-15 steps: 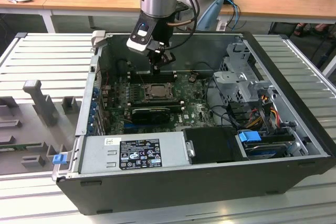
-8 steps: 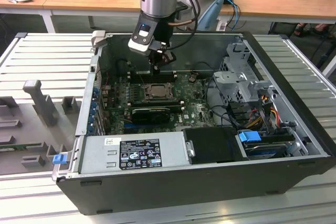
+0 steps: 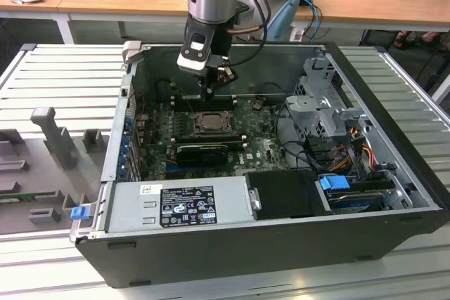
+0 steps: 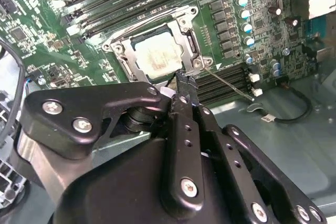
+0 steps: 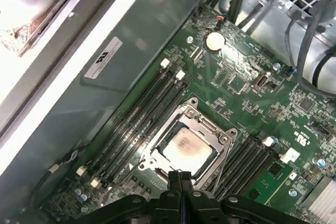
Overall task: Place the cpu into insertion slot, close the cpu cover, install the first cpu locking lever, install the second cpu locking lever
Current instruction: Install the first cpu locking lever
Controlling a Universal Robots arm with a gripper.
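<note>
The cpu (image 4: 157,56), a silver-grey square, lies in the insertion slot (image 5: 157,153) in the middle of the green motherboard (image 3: 249,149). The cpu cover (image 4: 189,34) lies flat around the cpu's edges, as the first wrist view also shows at the cpu cover (image 5: 207,127) and cpu (image 5: 186,148). My gripper (image 4: 182,80) is shut, its thin fingertips together just beside one corner of the socket. I see nothing held between them. A thin wire locking lever (image 4: 231,85) sticks out from that corner over the memory slots. In the exterior view my gripper (image 3: 213,93) hangs just beside the cpu (image 3: 209,123).
The open computer case (image 3: 105,173) surrounds the board. Rows of memory slots (image 5: 147,111) flank the socket. A power supply (image 3: 179,205) sits at the front. A drive cage (image 3: 320,107) with cables stands on the exterior view's right. A black graphics card (image 3: 204,151) lies near the socket.
</note>
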